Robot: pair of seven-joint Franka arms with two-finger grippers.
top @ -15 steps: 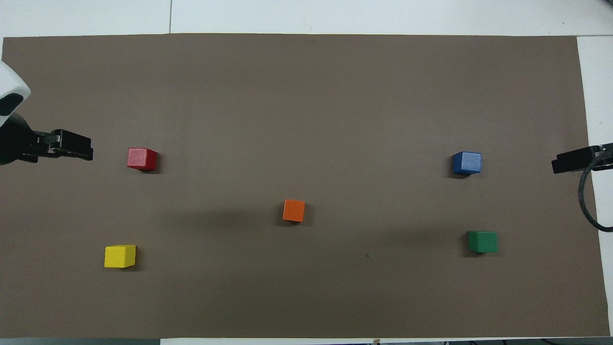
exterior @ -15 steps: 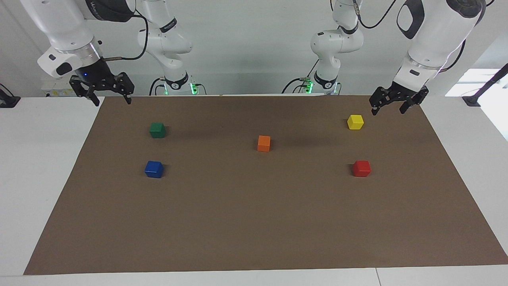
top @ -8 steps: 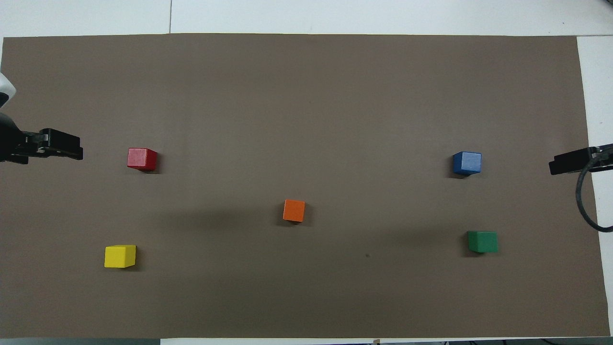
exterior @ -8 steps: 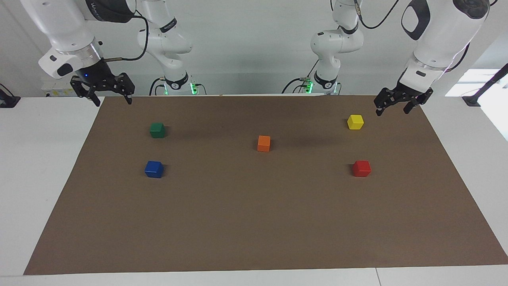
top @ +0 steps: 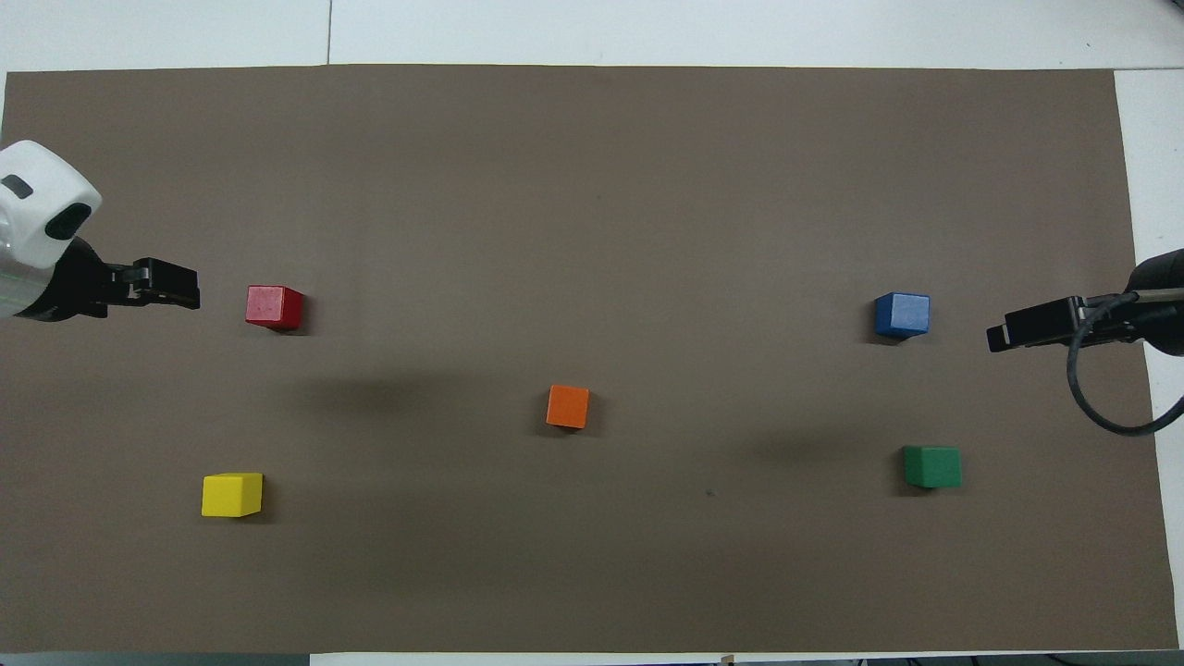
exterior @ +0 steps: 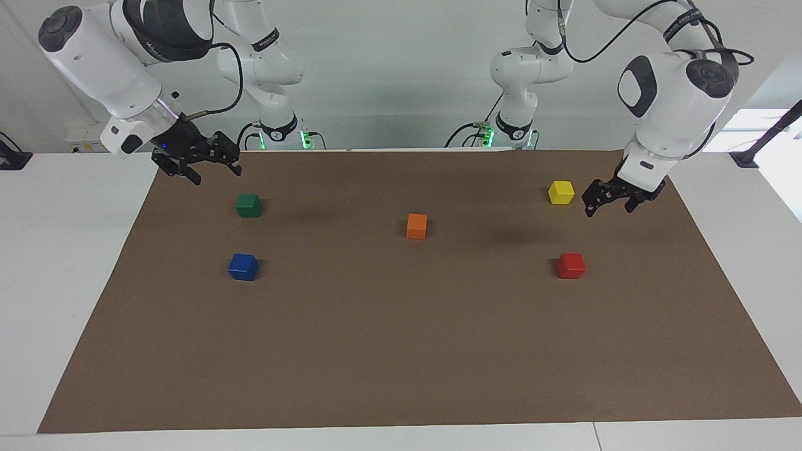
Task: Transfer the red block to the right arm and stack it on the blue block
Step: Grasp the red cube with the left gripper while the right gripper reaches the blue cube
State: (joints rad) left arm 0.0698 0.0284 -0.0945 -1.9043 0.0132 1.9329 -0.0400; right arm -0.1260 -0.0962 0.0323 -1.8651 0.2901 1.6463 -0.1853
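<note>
Red block (exterior: 571, 265) is seen free on mat (exterior: 401, 351), below and apart from empty, spread jaws of left gripper (exterior: 609, 203), poised for pickup. Right gripper (exterior: 207, 166) is held open, empty, above and to the side of blue block (exterior: 243, 266), which is left uncovered for pickup.

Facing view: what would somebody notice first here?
Five bright cubes dot the brown mat: orange in the middle, red and yellow toward the left arm's end, blue and green toward the right arm's. Each arm hangs an open claw, left, right.
</note>
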